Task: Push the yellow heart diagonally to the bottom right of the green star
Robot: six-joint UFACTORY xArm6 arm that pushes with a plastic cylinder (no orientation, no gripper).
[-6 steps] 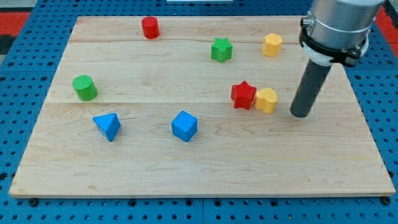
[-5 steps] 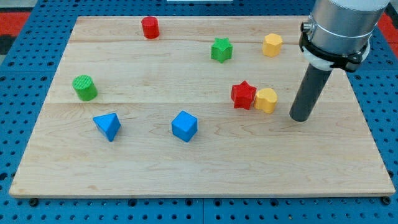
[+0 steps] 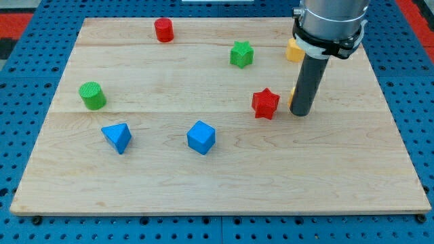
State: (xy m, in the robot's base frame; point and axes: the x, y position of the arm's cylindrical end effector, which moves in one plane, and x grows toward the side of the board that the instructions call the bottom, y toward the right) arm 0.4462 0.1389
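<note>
Yellow heart point(image 3: 291, 97) shows only as a sliver behind my tip point(image 3: 300, 114), just right of the red star point(image 3: 265, 103). Green star point(image 3: 241, 53) sits up-left on the wooden surface point(image 3: 203, 183). The tool is a bare rod, gripping nothing.

Pale wooden board point(image 3: 224, 183) on blue pegboard point(image 3: 20, 135), carrying red cylinder point(image 3: 163, 30), green star point(image 3: 241, 53), partly hidden yellow block point(image 3: 292, 51), green cylinder point(image 3: 92, 95), red star point(image 3: 265, 103), blue pyramid point(image 3: 117, 137), blue cube point(image 3: 201, 137), sliver of yellow heart point(image 3: 291, 97).
</note>
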